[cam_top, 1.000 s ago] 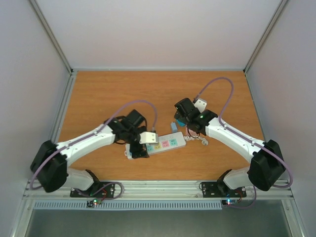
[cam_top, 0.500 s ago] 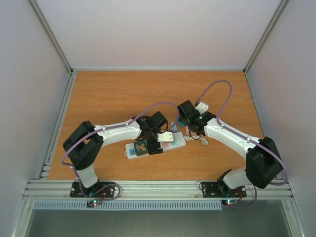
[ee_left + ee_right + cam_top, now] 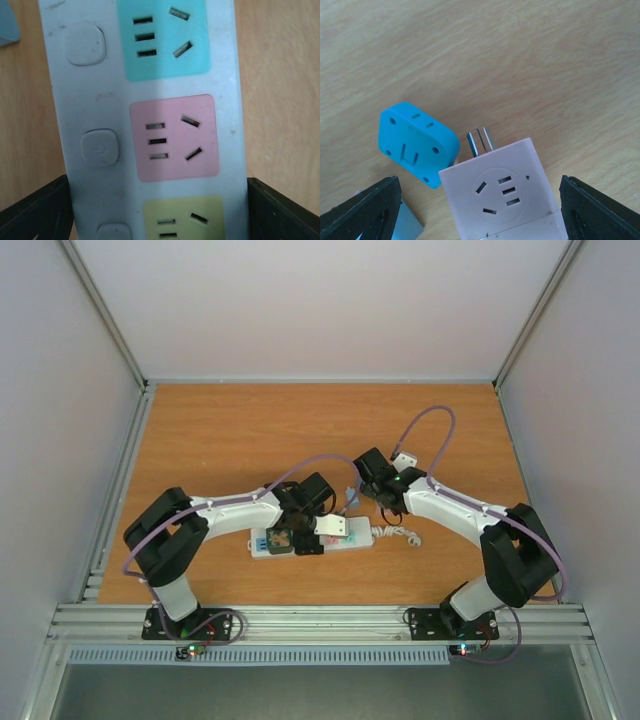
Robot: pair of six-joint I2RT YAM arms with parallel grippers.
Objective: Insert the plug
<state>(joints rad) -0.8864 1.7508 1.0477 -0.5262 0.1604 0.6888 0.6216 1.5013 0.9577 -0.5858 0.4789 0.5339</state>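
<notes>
Left gripper (image 3: 156,179): jaws wide, flanking power strip (image 3: 90,90) at both long edges; whether they pinch it, we cannot tell. A loose hold would let strip skid under insertion push. Right gripper (image 3: 479,177): jaws apart, holding nothing. Plug (image 3: 502,197) lies between them, prongs toward 11 o'clock, blue adapter (image 3: 417,142) crowding its 10 o'clock corner. We fear adapter snags grasp. Wrists near each other mid-table (image 3: 200,430). Free board toward 12 o'clock, rail (image 3: 320,620) at 6.

i count one white power strip (image 3: 59,100), showing three coloured socket panels, one teal (image 3: 162,37), one pink (image 3: 172,137), one yellow (image 3: 182,217), and three buttons (image 3: 86,43). lower right wrist view: one blue adapter (image 3: 417,145), one pale cube adapter (image 3: 502,195) with three prongs (image 3: 480,141).
</notes>
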